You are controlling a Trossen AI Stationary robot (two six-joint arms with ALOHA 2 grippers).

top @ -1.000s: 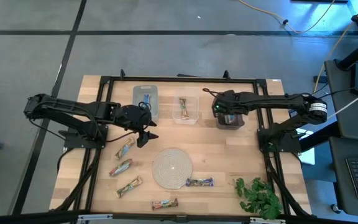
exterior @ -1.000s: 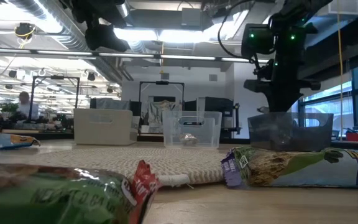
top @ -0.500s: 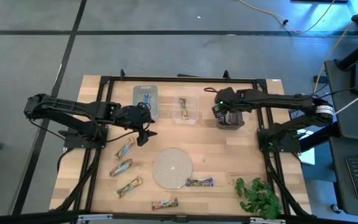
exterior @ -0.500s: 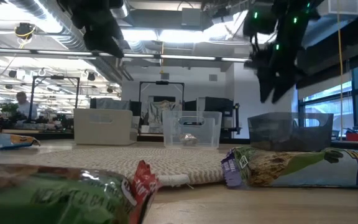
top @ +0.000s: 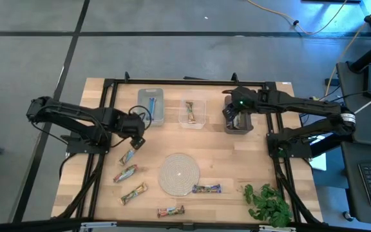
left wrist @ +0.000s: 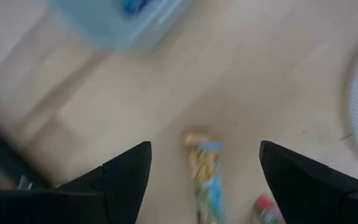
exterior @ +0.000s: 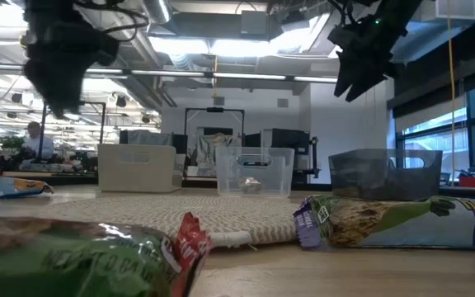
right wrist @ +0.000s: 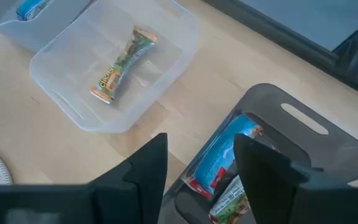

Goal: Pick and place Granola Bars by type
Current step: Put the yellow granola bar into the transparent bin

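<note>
Five Granola Bars lie loose on the table's near half. One multicolour bar (top: 129, 155) lies flat right under my left gripper (top: 136, 138), which is open and points down at it; in the left wrist view this bar (left wrist: 207, 177) shows between the fingers, below them. My right gripper (top: 236, 115) hangs open above the dark bin (top: 239, 124), where blue-and-red bars (right wrist: 219, 163) lie. A blue bar (top: 151, 103) lies in the pale blue bin (top: 151, 115), a tan-green bar (right wrist: 122, 61) in the clear bin (top: 192, 115).
A round woven mat (top: 178, 174) lies in the middle of the table, and a leafy sprig (top: 267, 201) at the near right corner. Other bars lie at the near left (top: 125, 173) (top: 133, 193), near the mat (top: 207, 189) and by the near edge (top: 171, 211).
My right gripper has risen out of the dark bin and opened, and now hangs clear above it. My left gripper has moved toward the table's left edge and down, tipping over until it points down at the multicolour bar. No bar on the table has shifted.
</note>
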